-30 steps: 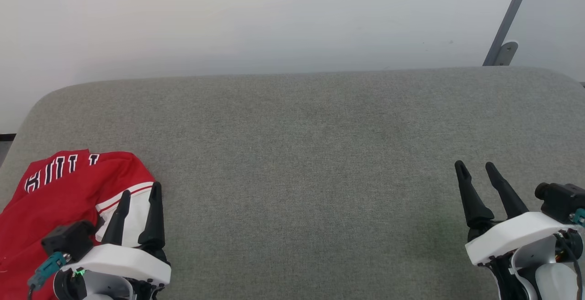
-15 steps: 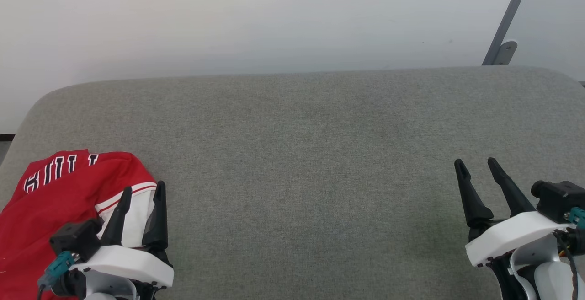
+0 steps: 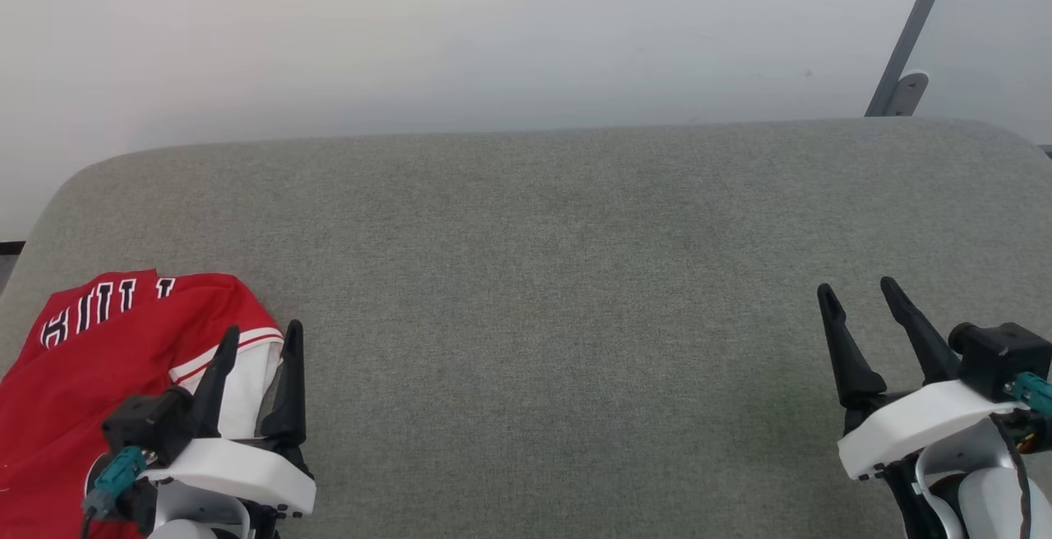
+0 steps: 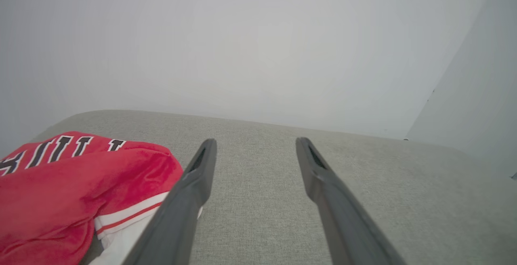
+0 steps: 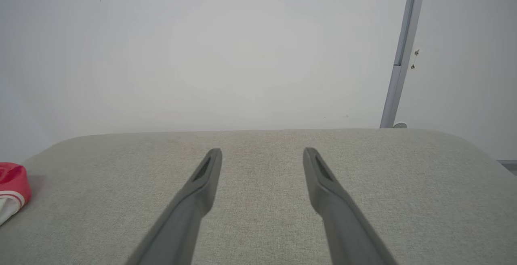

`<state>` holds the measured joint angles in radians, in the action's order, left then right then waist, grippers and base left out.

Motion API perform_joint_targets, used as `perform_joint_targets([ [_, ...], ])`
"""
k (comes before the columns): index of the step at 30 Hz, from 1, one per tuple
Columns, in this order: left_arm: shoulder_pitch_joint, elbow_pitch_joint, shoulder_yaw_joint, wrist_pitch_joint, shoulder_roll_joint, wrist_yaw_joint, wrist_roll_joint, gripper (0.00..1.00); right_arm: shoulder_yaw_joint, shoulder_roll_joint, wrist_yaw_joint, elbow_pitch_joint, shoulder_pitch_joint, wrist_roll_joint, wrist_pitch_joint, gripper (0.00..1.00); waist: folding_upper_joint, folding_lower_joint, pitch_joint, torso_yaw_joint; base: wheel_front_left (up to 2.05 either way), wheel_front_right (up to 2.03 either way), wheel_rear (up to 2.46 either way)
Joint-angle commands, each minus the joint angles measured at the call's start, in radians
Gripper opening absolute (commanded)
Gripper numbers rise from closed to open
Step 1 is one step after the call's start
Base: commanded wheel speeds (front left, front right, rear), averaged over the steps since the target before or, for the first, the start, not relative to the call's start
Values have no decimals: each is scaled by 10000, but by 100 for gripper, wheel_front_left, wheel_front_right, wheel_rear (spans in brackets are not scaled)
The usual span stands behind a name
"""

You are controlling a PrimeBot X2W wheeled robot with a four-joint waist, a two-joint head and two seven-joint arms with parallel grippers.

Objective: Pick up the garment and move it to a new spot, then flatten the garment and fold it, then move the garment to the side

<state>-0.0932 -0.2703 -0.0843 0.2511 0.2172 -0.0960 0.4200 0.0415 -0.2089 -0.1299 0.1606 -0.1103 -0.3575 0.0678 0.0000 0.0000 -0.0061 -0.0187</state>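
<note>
Head view: high, looking forward and down over the grey surface toward the white wall.
Left wrist view: low and close, along the left claw, facing that wall.
Right wrist view: low, along the right claw, same heading.
Shared: surface, wall, garment at frame left.

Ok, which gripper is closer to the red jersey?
Left. The left gripper is open right at the white sleeve end of the jersey; the right gripper, also open, is far across the grey padded surface, over bare fabric.
</note>
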Motion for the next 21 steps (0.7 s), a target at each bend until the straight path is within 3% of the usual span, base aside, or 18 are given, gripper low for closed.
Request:
perform_joint_targets([
  [1,-92,2,-26,103,27,-22,-196,100,31,-52,-10,-87,-90,183,95,100,0,0,2,0,0,0,0],
  [21,-213,-298,36,157,-23,-29,-117,100,-90,-22,-8,-122,-53,411,201,100,0,0,-50,92,0,0,0],
])
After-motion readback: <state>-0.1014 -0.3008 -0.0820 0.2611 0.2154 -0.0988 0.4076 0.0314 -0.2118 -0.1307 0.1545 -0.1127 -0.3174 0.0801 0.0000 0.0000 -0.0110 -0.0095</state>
